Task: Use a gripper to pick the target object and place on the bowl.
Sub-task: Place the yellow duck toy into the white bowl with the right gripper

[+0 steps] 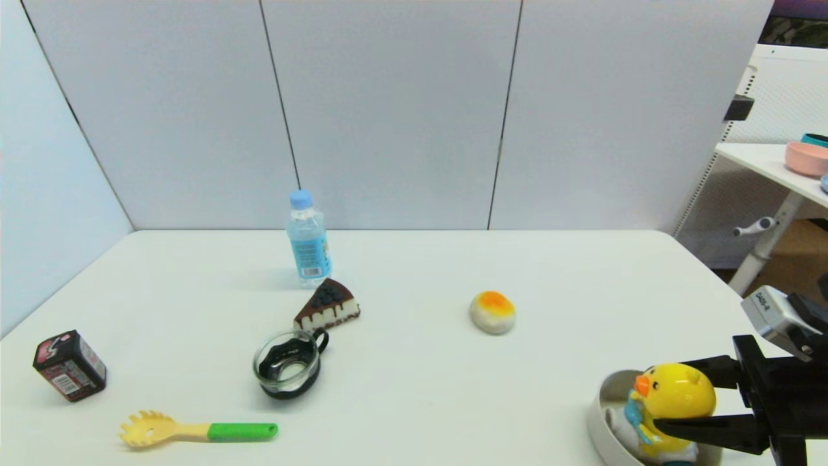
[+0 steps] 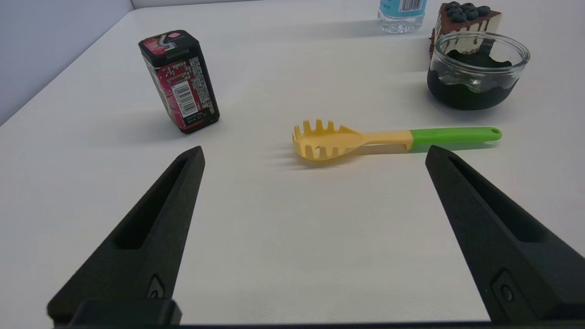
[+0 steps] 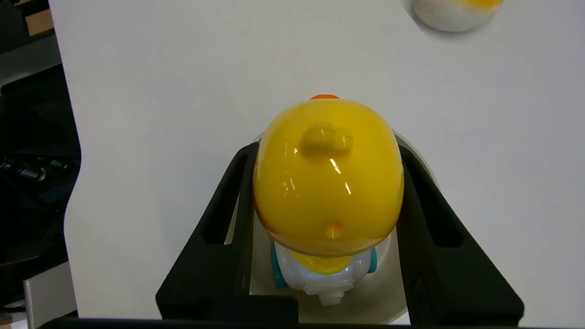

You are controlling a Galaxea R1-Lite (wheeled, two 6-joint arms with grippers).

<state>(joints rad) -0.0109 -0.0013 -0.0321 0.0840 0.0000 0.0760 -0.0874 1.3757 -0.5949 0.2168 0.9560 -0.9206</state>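
Note:
The yellow duck (image 1: 679, 391) with orange beak and blue scarf stands upright inside the grey-beige bowl (image 1: 598, 404) at the table's front right. My right gripper (image 1: 673, 396) is opening around the duck, one black finger on each side of its head. In the right wrist view the duck's head (image 3: 327, 183) fills the space between the fingers of the right gripper (image 3: 327, 148), with its white base and blue wheels over the bowl's floor (image 3: 397, 283). My left gripper (image 2: 314, 151) is open and empty above the table's front left; it does not show in the head view.
A yellow pasta spoon with green handle (image 1: 194, 430), a glass cup with black handle (image 1: 288, 366), a cake slice (image 1: 328, 304), a water bottle (image 1: 308, 239), a red-and-black box (image 1: 69, 366) and a white-and-orange bun (image 1: 493, 312) lie on the white table. A pink bowl (image 1: 807, 158) sits on a side table.

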